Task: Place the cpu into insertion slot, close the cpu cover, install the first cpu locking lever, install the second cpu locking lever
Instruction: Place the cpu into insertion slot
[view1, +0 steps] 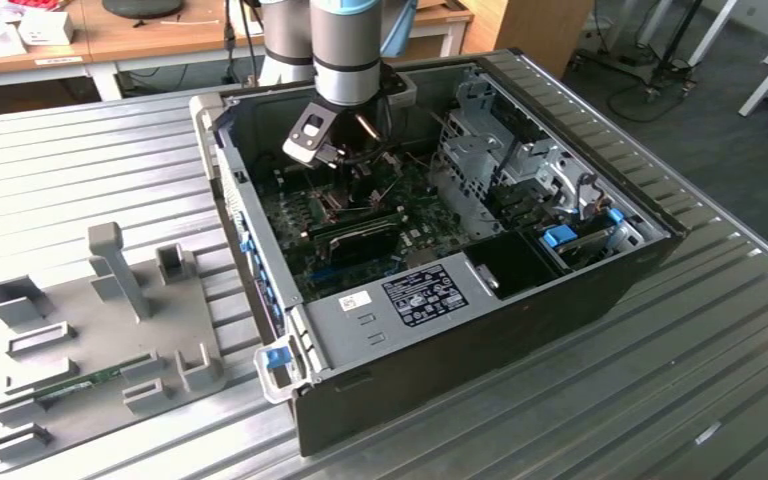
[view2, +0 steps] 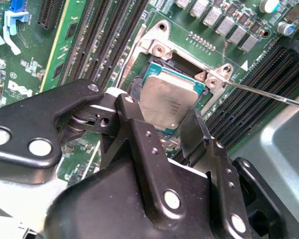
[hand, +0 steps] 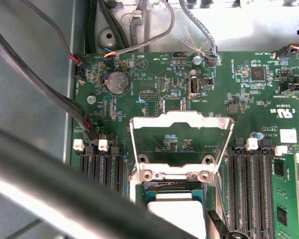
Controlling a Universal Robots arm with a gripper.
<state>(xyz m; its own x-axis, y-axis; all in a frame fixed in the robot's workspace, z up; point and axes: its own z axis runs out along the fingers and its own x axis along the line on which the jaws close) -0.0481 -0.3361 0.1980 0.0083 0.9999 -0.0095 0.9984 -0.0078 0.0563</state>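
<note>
Gripper (view2: 164, 124) fingers close on two edges of the cpu (view2: 167, 94), which lies at the slot (view2: 158, 50), its near edge hidden behind them. Cover (hand: 182, 118) stands raised.

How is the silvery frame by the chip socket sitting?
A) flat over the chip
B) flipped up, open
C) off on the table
B: in the first wrist view the cpu cover stands raised at its hinge, leaving the cpu uncovered.

No legible txt; sticker (view1: 424, 293) print too small.
</note>
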